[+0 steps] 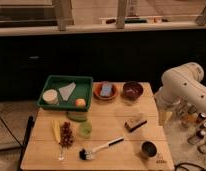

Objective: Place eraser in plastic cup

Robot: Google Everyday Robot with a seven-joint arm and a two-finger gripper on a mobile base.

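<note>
The eraser (135, 123), a small tan-topped block on a dark base, lies on the wooden table (103, 159) right of the middle. The pale-green plastic cup (85, 130) stands upright to its left, two to three hand widths away, and looks empty. My white arm (182, 85) reaches in from the right. The gripper (165, 118) hangs down just past the table's right edge, to the right of the eraser and slightly above it. It holds nothing that I can see.
A steel cup (148, 148) stands at the front right. A black-and-white dish brush (101, 148) lies near the front, beside a stemmed glass (61, 150), grapes (67, 134) and a banana (56, 129). A green tray (85, 91), an orange bowl (105, 91) and a dark bowl (132, 90) stand at the back.
</note>
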